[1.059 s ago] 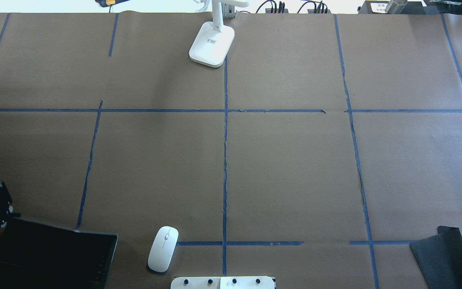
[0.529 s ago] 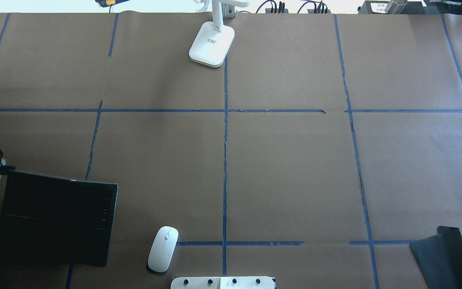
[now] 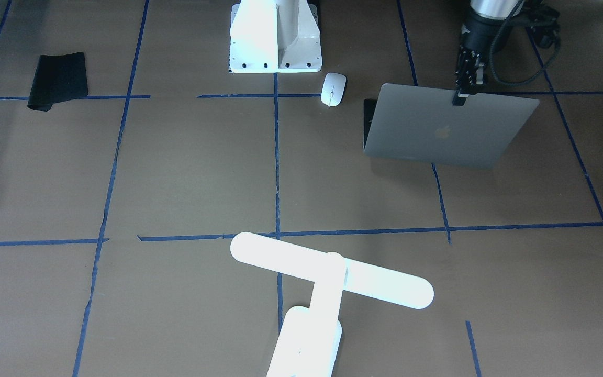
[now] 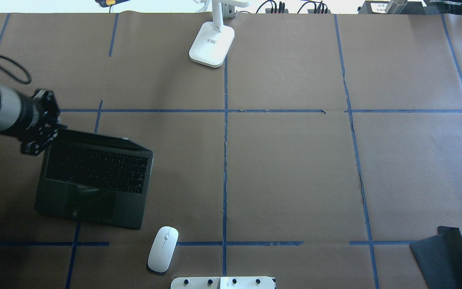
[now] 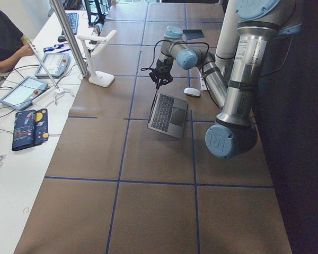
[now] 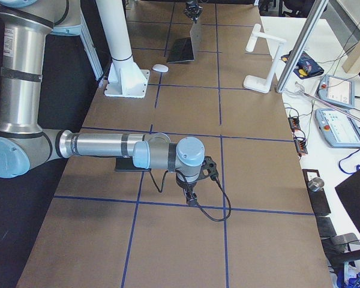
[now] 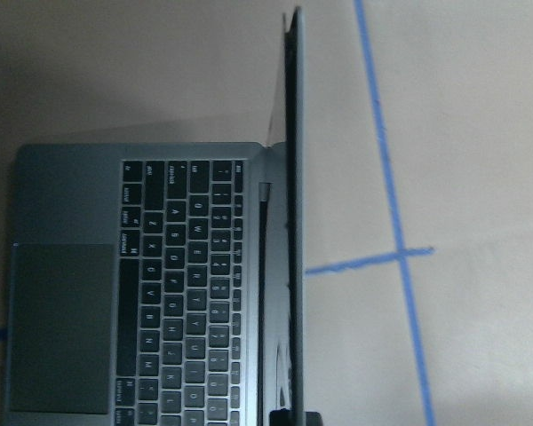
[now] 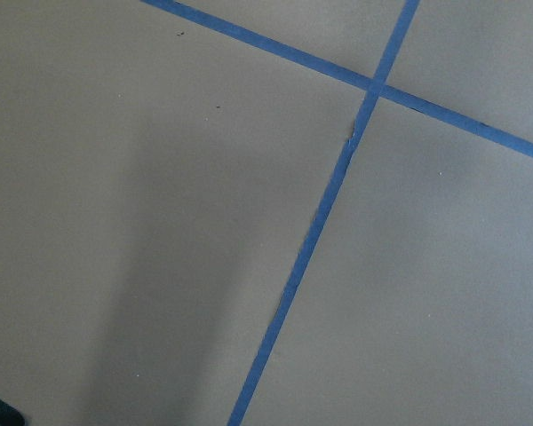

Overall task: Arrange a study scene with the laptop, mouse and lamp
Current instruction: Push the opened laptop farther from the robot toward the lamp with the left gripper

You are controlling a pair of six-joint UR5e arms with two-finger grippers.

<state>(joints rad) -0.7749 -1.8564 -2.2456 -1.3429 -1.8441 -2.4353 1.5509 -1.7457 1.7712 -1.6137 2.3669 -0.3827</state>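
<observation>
The left gripper [image 3: 460, 97] is clamped on the top edge of the laptop [image 3: 437, 131] lid (thin, stiff, slick metal, its hinge probably delicate). Mid-edge looks the safest hold. Whether the right gripper [image 6: 192, 200] is closed, I cannot tell.

The laptop [image 3: 437, 131] has a silver-grey lid with a pale apple logo, black keys and a grey trackpad. The mouse [image 4: 163, 249] is white with a thin dark centre line. The lamp [image 3: 327, 272] is bright white. The table [image 4: 295, 168] is brown, gridded with blue tape. The mat [image 4: 443, 257] is black. The pedestal [image 3: 275, 36] is white with dark bolt holes.
</observation>
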